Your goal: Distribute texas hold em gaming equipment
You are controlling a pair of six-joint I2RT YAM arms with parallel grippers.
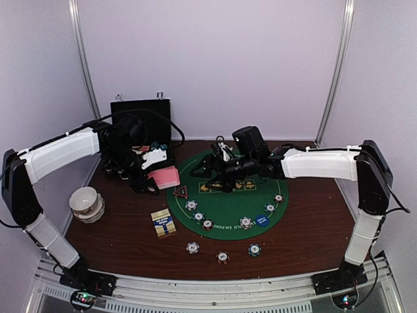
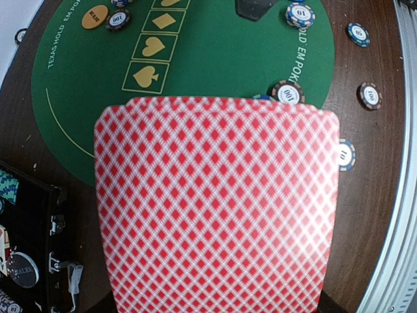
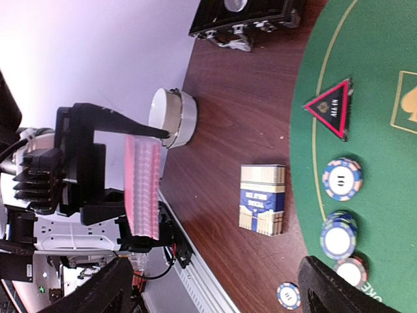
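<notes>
My left gripper (image 1: pixel 155 180) is shut on a deck of pink-backed cards (image 1: pixel 165 177) and holds it above the table, left of the green mat (image 1: pixel 228 199). The deck fills the left wrist view (image 2: pixel 215 202) and hides the fingers. The right wrist view shows it edge-on (image 3: pixel 143 189). My right gripper (image 1: pixel 208 167) is open and empty over the mat's upper left, facing the deck; its fingers (image 3: pixel 111 287) frame the right wrist view. Several striped chips (image 1: pixel 245 222) lie on the mat and on the table in front (image 1: pixel 223 257). A red-edged triangle marker (image 1: pixel 180 192), a blue button (image 1: pixel 261 220) and an orange button (image 2: pixel 95 16) lie on the mat.
A black hinged chip case (image 1: pixel 140 124) stands open at the back left. A white bowl (image 1: pixel 86 202) sits at the left edge. A blue and tan card box (image 1: pixel 163 223) lies left of the mat, also in the right wrist view (image 3: pixel 262 199).
</notes>
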